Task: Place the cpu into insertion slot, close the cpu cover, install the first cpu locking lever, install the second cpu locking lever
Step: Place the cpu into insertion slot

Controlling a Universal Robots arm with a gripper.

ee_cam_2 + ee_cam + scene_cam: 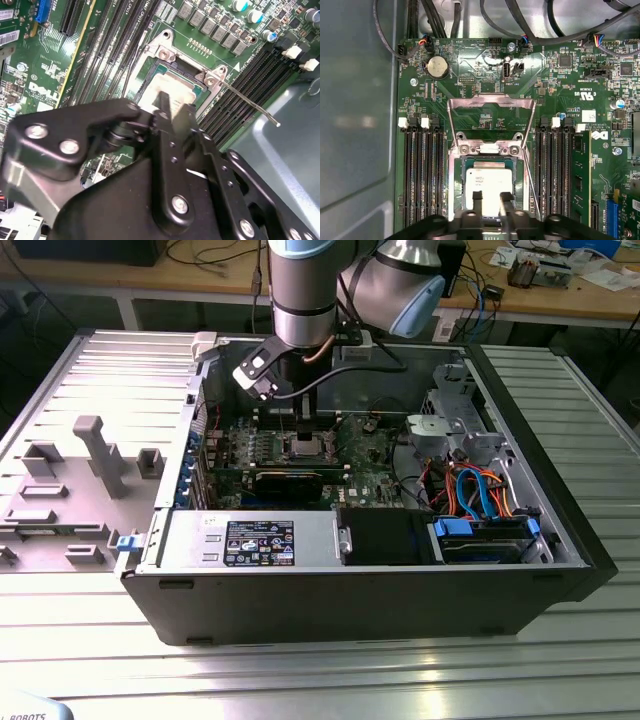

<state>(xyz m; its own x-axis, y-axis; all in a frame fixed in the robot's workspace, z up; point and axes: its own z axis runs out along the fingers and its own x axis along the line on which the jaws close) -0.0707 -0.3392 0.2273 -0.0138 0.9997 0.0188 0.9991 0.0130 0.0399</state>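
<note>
"End effector status?"
"Fingers slightly parted, gripping nothing, poised just above the cpu."
"And the cpu?"
"Lying flat inside the insertion slot on the green motherboard."
"Cover?"
"The cpu cover is swung back, open, beyond the slot. One locking lever juts out over the memory slots."
</note>
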